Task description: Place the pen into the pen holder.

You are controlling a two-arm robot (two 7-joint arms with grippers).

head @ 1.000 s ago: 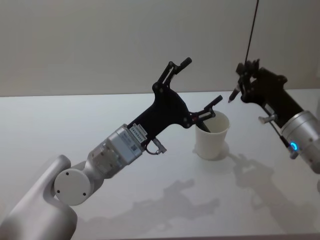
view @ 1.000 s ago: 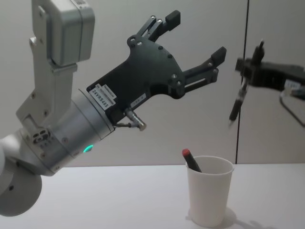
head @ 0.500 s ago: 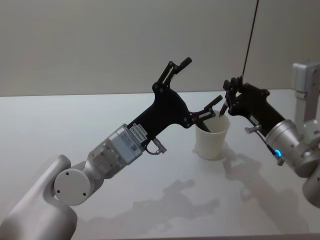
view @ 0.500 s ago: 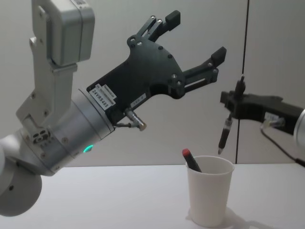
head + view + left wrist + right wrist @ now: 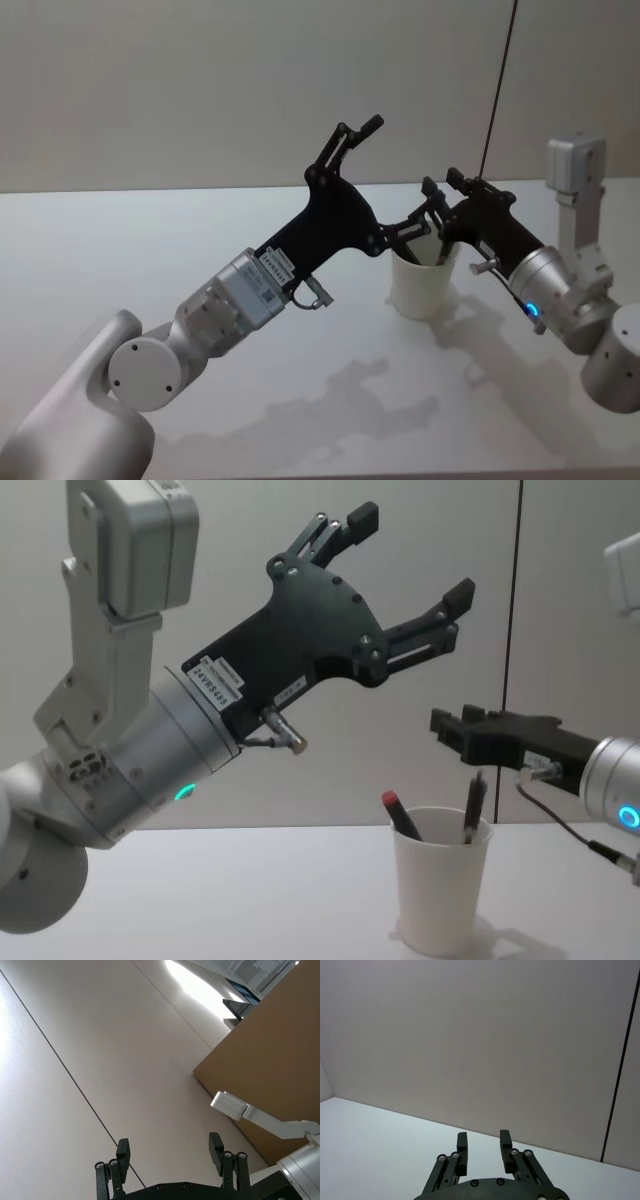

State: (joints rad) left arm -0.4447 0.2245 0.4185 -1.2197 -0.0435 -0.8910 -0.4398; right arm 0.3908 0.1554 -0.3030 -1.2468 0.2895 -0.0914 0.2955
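We've got the pen (image 5: 474,805) standing tip-down in the cup (image 5: 440,895), leaning on the far-right rim beside a red-capped marker (image 5: 401,815). Our right gripper (image 5: 455,725) sits just above the rim w/ fingers (image 5: 462,1152) parted, nothing between them, apart from the pen top. Left gripper (image 5: 410,560) hangs high up and left of the cup, fingers spread wide, empty. Cup is mid-table (image 5: 150,240), well off the edges, w/ bare surface all round.
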